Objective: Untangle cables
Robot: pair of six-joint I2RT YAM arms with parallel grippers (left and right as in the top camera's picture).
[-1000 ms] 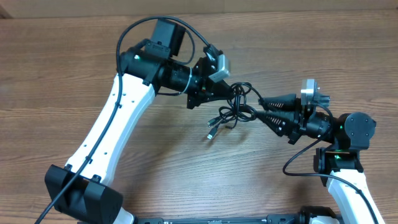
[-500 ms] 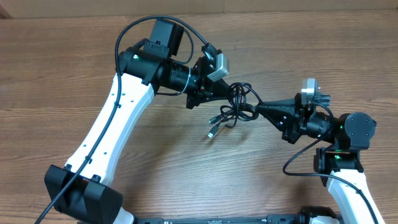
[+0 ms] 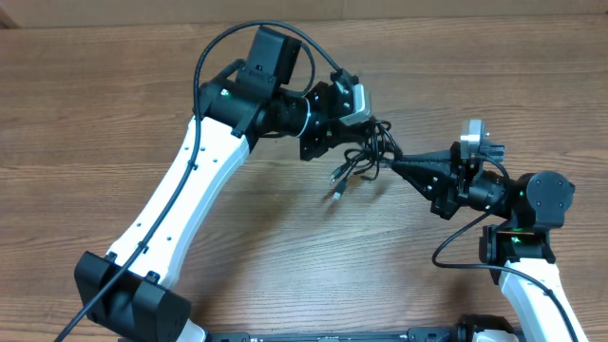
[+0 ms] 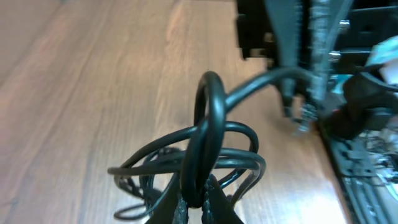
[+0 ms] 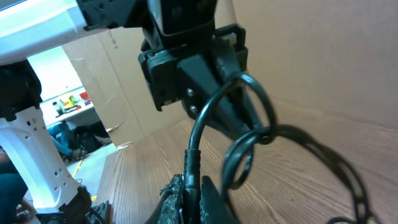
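**Ease the two strands apart, watch the knot**

I have the cables (image 3: 365, 154) bunched between both arms over the middle of the desk (image 3: 95, 104), with two plug ends (image 3: 337, 193) trailing out of the bunch. The left gripper (image 4: 196, 208) has its jaws pressed together on one strand of the loops. The right gripper (image 5: 189, 190) pinches another strand, jaws closed. I'd draw the arms apart gently and level. If the loops cinch rather than slide, I'd stop and take a looser strand.
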